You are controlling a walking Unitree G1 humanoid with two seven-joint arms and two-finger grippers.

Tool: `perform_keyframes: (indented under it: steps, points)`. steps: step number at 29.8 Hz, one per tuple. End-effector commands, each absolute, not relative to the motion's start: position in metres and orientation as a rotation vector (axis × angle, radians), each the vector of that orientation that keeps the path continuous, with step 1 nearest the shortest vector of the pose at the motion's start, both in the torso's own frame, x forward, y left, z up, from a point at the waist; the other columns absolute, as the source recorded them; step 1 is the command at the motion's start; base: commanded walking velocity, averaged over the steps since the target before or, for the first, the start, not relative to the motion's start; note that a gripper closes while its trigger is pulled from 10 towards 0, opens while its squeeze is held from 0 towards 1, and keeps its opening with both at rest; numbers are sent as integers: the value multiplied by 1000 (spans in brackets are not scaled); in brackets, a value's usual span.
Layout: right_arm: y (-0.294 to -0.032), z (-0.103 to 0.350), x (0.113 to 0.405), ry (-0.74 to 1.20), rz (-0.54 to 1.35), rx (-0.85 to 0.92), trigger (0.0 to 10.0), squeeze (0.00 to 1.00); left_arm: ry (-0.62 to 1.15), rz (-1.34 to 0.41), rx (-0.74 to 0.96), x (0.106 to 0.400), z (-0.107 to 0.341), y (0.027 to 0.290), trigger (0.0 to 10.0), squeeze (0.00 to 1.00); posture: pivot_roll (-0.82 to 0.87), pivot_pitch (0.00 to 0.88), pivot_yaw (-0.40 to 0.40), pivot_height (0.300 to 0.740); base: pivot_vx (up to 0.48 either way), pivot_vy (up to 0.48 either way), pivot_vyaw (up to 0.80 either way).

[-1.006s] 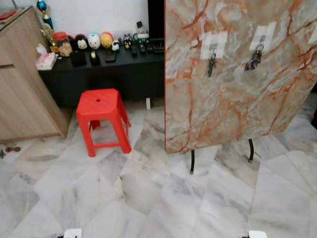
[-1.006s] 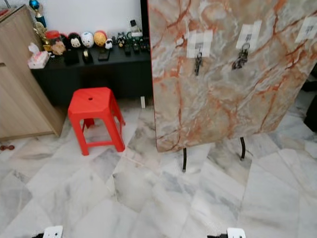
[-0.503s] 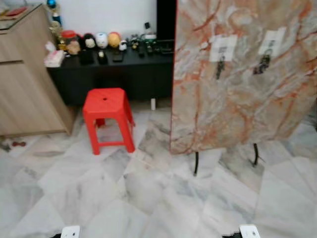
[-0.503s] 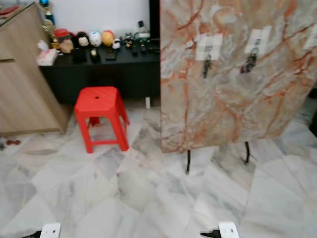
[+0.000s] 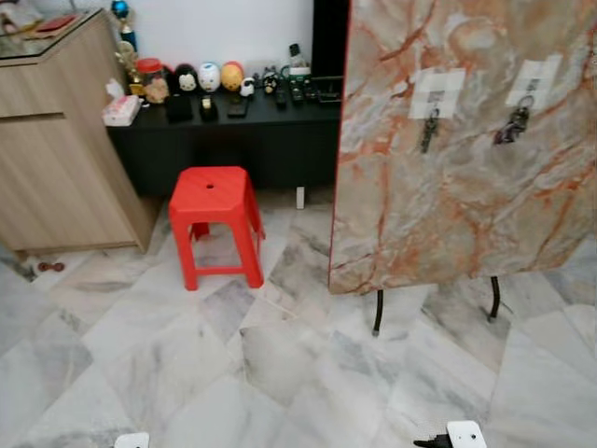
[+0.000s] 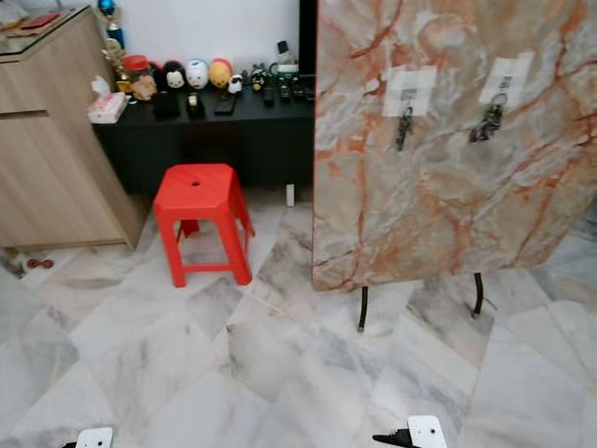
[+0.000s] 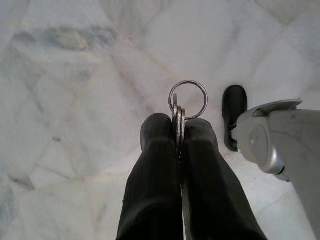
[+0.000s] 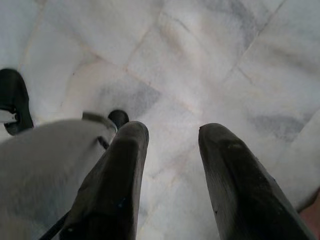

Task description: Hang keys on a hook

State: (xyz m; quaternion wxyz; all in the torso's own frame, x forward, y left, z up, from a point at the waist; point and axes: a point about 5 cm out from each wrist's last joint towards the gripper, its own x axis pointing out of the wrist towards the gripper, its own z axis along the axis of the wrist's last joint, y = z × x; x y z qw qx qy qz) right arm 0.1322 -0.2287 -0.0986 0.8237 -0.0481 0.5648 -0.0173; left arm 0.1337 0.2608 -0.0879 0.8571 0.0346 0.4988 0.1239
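My left gripper (image 7: 177,131) is shut on a set of keys (image 7: 178,122), whose round metal ring (image 7: 188,99) sticks out past the fingertips above the marble floor. My right gripper (image 8: 172,137) is open and holds nothing, pointing down at the floor. Ahead on the right stands a marble-patterned board (image 5: 466,196) on thin black legs. It carries white-backed hooks; one bunch of keys (image 5: 429,129) hangs on the left hook and another bunch (image 5: 512,125) on the hook (image 5: 533,82) further right.
A red plastic stool (image 5: 216,222) stands on the floor left of the board. Behind it runs a low black bench (image 5: 224,131) with figurines and small items. A wooden cabinet (image 5: 56,149) is at the left. Pale marble floor (image 5: 280,373) lies before me.
The whole picture has slid to the right and slightly down, so the camera has turned left. Board, stool and hanging keys keep their places relative to each other.
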Motion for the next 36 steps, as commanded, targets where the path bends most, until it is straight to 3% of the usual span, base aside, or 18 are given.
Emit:
perform_keyframes:
  steps: [1, 7, 12, 36]
  points:
    - [-232, -99, 128, 1208, -54, -96, 10000, 0, 1067, 254, 72, 129, -90, 261, 10000, 0, -113, 0, 10, 740, 0, -315, 0]
    - [-232, -101, 124, 1230, -28, -118, 10000, 0, 1067, 263, 67, 127, -90, 263, 10000, 0, -106, 0, 2, 740, 0, -346, 0]
    - [-232, -101, 123, 1221, -29, -117, 10000, 0, 1071, 258, 69, 125, -90, 262, 10000, 0, -115, 0, 6, 740, 0, -370, 720]
    - [-235, -99, 126, 1208, -38, -105, 10000, 0, 1058, 271, 56, 128, -90, 262, 10000, 0, -96, 0, -13, 740, 81, -383, 0]
